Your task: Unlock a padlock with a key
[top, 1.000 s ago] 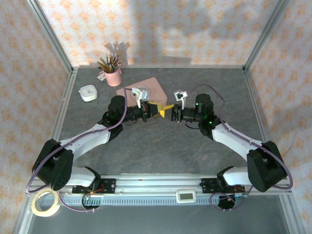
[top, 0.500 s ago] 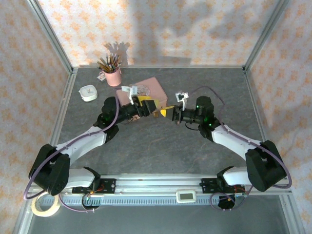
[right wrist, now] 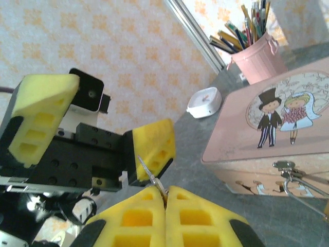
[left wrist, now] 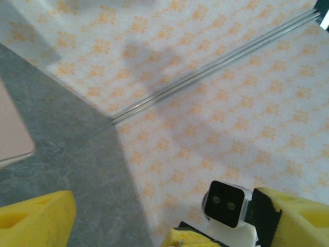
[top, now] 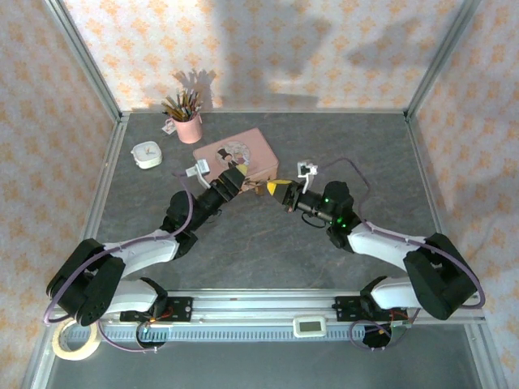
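Observation:
My right gripper [right wrist: 165, 198] is shut on the key [right wrist: 148, 171], a thin greyish sliver sticking up from between its yellow pads. The key's tip reaches the lower pad of my left gripper [right wrist: 110, 116], which stands open facing it with nothing between its fingers [right wrist: 151, 144]. In the top view both grippers, left [top: 243, 180] and right [top: 278, 190], meet just in front of the pink tin [top: 238, 151]. The left wrist view has the left fingers [left wrist: 36, 218] wide apart and the right gripper's tip [left wrist: 205, 239] low between them. The padlock hangs on the tin's front clasp.
The pink tin [right wrist: 267, 128] has a wire clasp [right wrist: 290, 177] on its front. A pink pencil cup [top: 188, 126] and a small white round box [top: 147, 154] stand at the back left. A tape roll [top: 75, 337] lies off the table's near left corner.
My left gripper has drawn back off the tin and turned toward the right gripper. The right gripper has barely shifted, and the tin's lid is now uncovered.

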Available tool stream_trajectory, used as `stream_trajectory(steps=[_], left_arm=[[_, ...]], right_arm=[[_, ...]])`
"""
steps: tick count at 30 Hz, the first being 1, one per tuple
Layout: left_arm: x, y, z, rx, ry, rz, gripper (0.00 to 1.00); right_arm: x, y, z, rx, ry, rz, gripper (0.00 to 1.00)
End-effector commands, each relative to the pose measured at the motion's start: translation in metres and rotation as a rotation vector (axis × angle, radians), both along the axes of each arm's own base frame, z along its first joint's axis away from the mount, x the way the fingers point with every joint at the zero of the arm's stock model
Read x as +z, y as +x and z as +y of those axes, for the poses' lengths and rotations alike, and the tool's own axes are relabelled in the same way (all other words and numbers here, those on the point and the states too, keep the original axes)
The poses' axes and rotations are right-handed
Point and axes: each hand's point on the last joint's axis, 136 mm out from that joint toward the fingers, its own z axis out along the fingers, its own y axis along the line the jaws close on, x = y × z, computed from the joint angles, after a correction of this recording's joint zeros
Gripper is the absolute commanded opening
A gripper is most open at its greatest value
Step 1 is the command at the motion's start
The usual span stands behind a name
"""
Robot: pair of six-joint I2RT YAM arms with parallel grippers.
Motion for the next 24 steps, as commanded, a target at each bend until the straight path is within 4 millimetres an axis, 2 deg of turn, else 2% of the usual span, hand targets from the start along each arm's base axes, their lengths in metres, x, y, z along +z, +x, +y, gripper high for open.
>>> stream_trajectory(steps=[1,8,11,17,24], left_arm=[[0.025,-0.002,-0.003,0.019,-0.066,-0.071,0.84],[0.034,-0.009,-0.030,-0.071,-0.079,-0.139,0.63],[0.031,-0.007,-0.038,-0.098,-0.086,-0.123,0.64],[0.025,0.000,-0.038,-0.085,-0.142,-0.028,0.72],[0.018,0.009,-0.047,-0.092,-0.178,0.110,0.73]], right_arm=[[0.026,-0.002,-0.004,-0.034,0.094,-0.108,0.00],[0.040,-0.003,-0.006,-0.038,0.173,-0.089,0.00],[0.040,-0.003,-0.009,-0.070,0.155,-0.125,0.00],[0.022,0.007,-0.011,-0.205,-0.185,-0.337,0.00],[0.021,0.009,-0.019,-0.316,-0.442,-0.605,0.00]])
